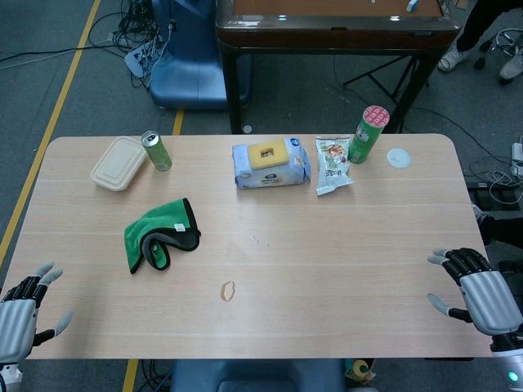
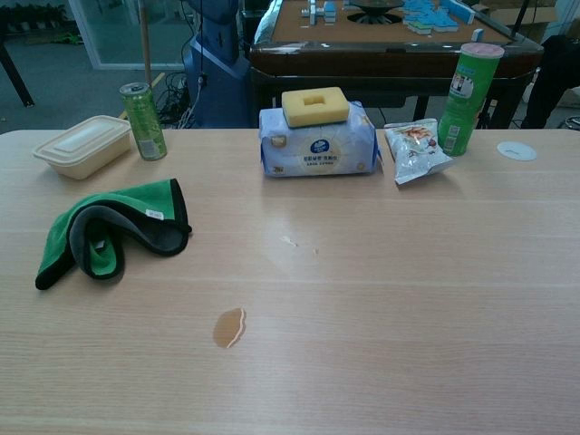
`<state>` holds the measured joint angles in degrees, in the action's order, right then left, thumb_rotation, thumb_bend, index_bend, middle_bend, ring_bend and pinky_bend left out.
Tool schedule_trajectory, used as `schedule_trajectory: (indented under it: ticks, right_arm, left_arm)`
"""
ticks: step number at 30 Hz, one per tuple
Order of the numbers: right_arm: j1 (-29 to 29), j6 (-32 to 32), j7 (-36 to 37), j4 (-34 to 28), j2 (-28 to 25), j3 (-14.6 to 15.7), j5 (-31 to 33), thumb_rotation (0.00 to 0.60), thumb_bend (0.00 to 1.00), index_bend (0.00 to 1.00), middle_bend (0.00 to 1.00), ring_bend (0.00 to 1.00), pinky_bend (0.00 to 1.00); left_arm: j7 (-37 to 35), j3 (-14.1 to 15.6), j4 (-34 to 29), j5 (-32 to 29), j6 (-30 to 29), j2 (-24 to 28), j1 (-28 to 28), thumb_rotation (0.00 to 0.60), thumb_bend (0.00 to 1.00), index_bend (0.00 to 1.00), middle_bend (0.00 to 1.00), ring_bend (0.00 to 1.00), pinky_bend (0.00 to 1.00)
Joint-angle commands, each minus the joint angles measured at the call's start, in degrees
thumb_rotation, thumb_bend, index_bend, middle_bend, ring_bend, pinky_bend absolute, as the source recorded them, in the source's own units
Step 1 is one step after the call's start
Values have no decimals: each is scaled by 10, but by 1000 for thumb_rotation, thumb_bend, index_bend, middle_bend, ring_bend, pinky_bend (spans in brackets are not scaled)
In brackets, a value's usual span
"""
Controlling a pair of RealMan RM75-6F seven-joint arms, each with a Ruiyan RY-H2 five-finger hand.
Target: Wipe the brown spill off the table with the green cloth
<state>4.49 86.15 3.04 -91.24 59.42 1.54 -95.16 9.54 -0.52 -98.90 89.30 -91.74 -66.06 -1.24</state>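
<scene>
A green cloth (image 1: 160, 234) with a grey-black edge lies crumpled on the left part of the table; the chest view shows the cloth (image 2: 111, 233) at its left. A small brown spill (image 1: 227, 290) sits on the wood nearer the front, right of the cloth, also seen as the spill (image 2: 228, 327) in the chest view. My left hand (image 1: 20, 314) hovers at the front left corner with fingers spread, holding nothing. My right hand (image 1: 478, 290) is at the front right edge, fingers apart and empty. Neither hand appears in the chest view.
Along the far side stand a beige lunch box (image 1: 119, 162), a green can (image 1: 156, 150), a pack of wet wipes (image 1: 270, 164) with a yellow sponge on top, a snack bag (image 1: 333, 162), a green tube (image 1: 368, 134) and a white lid (image 1: 399, 158).
</scene>
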Motion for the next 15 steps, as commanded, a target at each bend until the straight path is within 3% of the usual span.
schedule_trajectory:
  ticks: [1,8,15]
  right_arm:
    - [-3,4,1,0,0,1,-2,600,288,291,262,215,169]
    - [-7,21,-9,-10,-10,-3,-11,600,288,291,262,215,169]
    - [-13,46,-27,-29,-24,-10,-18,600,288,292,261,215,169]
  left_arm:
    - [0,1,1,2,3,0,1,600,194,216,134,202,288]
    - [-9,-2,9,12,15,1,15,600,193,218,134,202,288]
    - [-39,-14,34,32,89,9,77,600,193,218,134,202,284]
